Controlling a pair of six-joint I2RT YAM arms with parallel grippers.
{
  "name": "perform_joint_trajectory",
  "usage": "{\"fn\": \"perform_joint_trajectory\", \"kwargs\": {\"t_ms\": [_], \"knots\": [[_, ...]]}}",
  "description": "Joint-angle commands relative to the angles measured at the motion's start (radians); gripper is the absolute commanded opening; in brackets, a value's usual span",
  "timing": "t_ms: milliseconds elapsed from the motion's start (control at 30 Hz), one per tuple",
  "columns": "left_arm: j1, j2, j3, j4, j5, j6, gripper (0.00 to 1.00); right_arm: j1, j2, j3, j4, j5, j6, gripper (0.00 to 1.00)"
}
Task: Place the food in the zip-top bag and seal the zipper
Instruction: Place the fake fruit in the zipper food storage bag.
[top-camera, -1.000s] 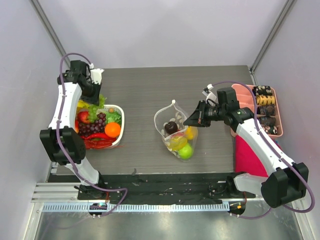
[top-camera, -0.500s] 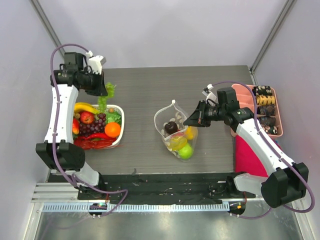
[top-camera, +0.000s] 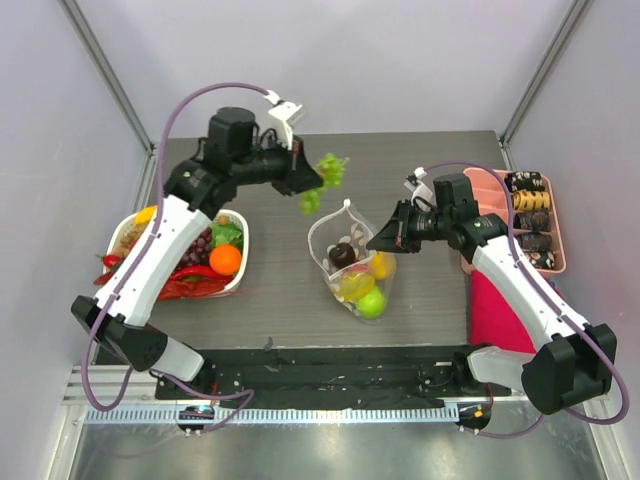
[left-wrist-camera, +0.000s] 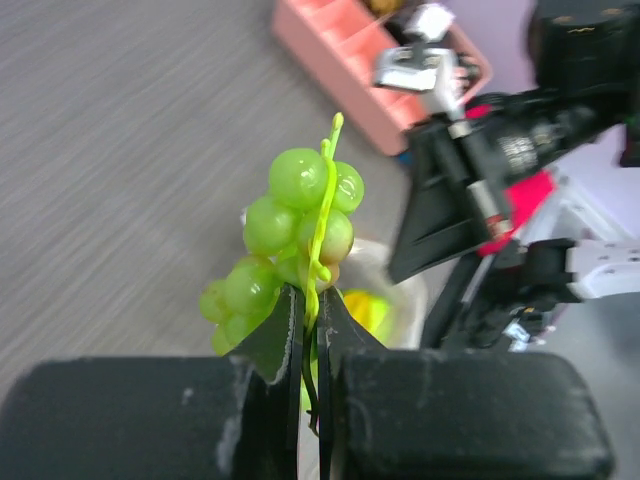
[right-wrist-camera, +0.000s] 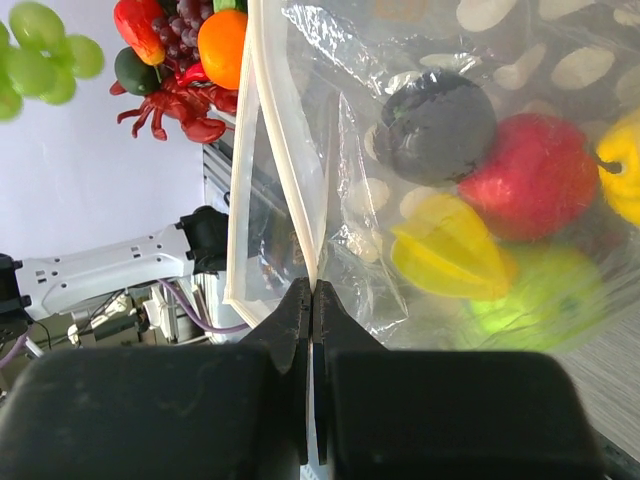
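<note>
My left gripper (top-camera: 303, 179) is shut on the stem of a green grape bunch (top-camera: 325, 180) and holds it in the air just up-left of the zip-top bag (top-camera: 350, 262); the bunch is in the middle of the left wrist view (left-wrist-camera: 290, 230). The dotted bag stands open on the table with a dark fruit, a red fruit, yellow fruits and a green apple (top-camera: 371, 303) inside. My right gripper (top-camera: 383, 240) is shut on the bag's mouth edge, on the zipper strip (right-wrist-camera: 290, 170), holding it up. The bag's contents show in the right wrist view (right-wrist-camera: 470, 190).
A white basket (top-camera: 243, 232) at the left holds an orange (top-camera: 225, 259), dark grapes, red pieces and a banana. A pink tray (top-camera: 480, 185) with dark and yellow snack pieces stands at the right edge. A magenta cloth (top-camera: 490, 310) lies below it.
My left arm has lifted the green grape bunch out of the basket and swung it right, from over the basket to just beside the bag's mouth. My right gripper has stayed on the bag.
</note>
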Motion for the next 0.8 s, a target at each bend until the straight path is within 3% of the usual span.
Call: {"fn": "perform_joint_trajectory", "kwargs": {"t_ms": [0, 200, 333, 400, 467, 500, 533, 633, 700, 767], "knots": [[-0.121, 0.025, -0.079, 0.291, -0.009, -0.197, 0.00, -0.002, -0.013, 0.047, 0.013, -0.021, 0.014, 0.01], [-0.232, 0.038, -0.281, 0.394, -0.037, -0.299, 0.00, -0.039, -0.028, 0.049, 0.010, -0.056, 0.040, 0.01], [-0.232, 0.034, -0.412, 0.434, -0.061, -0.360, 0.06, -0.078, -0.041, 0.037, 0.011, -0.090, 0.046, 0.01], [-0.235, 0.063, -0.397, 0.423, -0.055, -0.351, 0.12, -0.081, -0.048, 0.028, 0.010, -0.094, 0.040, 0.01], [-0.237, 0.096, -0.358, 0.392, -0.020, -0.336, 0.40, -0.079, -0.059, 0.020, 0.010, -0.096, 0.037, 0.01], [-0.241, 0.097, -0.348, 0.380, -0.006, -0.315, 0.64, -0.081, -0.059, 0.014, 0.011, -0.096, 0.037, 0.01], [-0.244, 0.096, -0.316, 0.310, 0.000, -0.286, 0.73, -0.081, -0.061, 0.014, 0.011, -0.096, 0.034, 0.01], [-0.234, 0.070, -0.222, 0.145, -0.027, -0.100, 0.89, -0.085, -0.070, 0.020, 0.011, -0.099, 0.029, 0.01], [-0.194, 0.041, -0.170, -0.011, -0.030, -0.008, 0.91, -0.085, -0.076, 0.017, 0.011, -0.099, 0.026, 0.01], [-0.078, -0.001, -0.153, -0.130, 0.034, 0.044, 0.91, -0.084, -0.079, 0.014, 0.008, -0.099, 0.020, 0.01]]}}
